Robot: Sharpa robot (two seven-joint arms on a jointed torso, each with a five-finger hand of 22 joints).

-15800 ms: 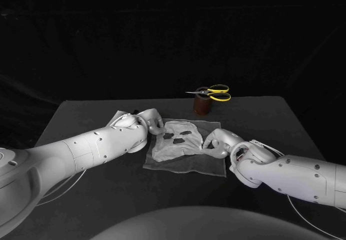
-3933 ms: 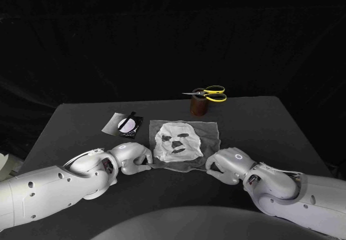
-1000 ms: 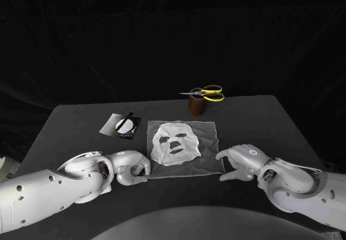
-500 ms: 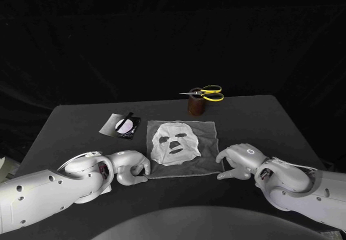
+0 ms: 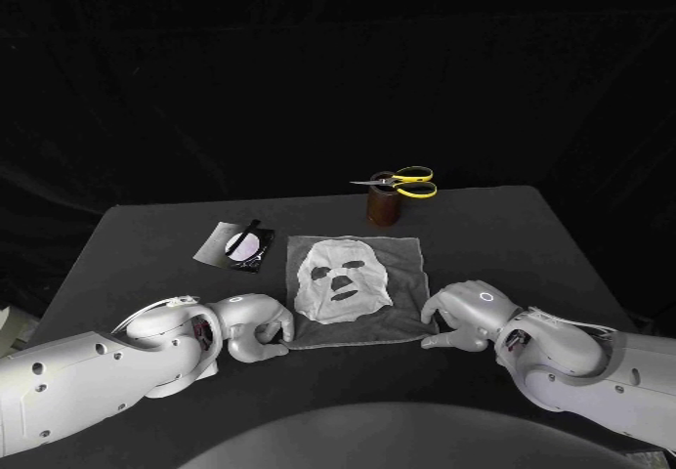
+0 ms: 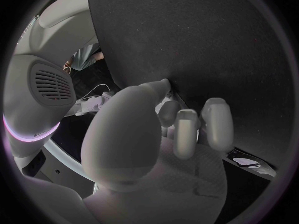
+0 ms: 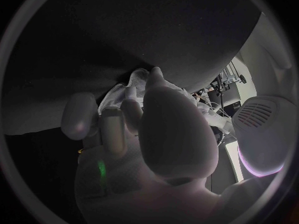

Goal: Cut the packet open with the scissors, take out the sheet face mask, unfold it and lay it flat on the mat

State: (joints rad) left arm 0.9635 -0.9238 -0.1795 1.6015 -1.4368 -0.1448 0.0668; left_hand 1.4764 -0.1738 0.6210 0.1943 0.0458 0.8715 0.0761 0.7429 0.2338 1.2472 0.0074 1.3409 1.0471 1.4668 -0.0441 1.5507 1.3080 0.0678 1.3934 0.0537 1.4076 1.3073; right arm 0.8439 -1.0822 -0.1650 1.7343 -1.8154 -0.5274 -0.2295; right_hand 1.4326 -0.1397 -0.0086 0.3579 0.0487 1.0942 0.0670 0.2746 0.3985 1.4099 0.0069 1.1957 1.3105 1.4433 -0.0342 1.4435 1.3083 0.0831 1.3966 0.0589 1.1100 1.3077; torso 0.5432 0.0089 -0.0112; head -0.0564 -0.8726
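A black table (image 5: 535, 244) seen from above, with the grey mat (image 5: 405, 264) taken as the centre of the clock.

At 7 o'clock, the left hand (image 5: 254, 327) is at the mat's near left corner. Its fingers are curled in and touch the edge of the cloth. I cannot tell whether it grips the cloth or only rests against it.

At 10 o'clock, just beside the mat's far left corner, the packet (image 5: 236, 243) lies flat. It is silver-grey and black with a dark strip across it.

In the centre, the white sheet mask (image 5: 343, 277) lies unfolded and flat on the mat. Its eye, nose and mouth holes face up and its forehead points to 12 o'clock. It sits a little towards the mat's left side, with bare cloth showing on the right.

At 12 to 1 o'clock, just beyond the mat's far edge, a brown cup (image 5: 382, 207) stands upright. The scissors (image 5: 404, 182), with yellow handles, lie across its top, blades pointing to 9 o'clock.

At 5 o'clock, the right hand (image 5: 458, 311) holds the mat's near right corner. In the right wrist view, a fold of pale cloth is bunched between its thumb and fingertips.
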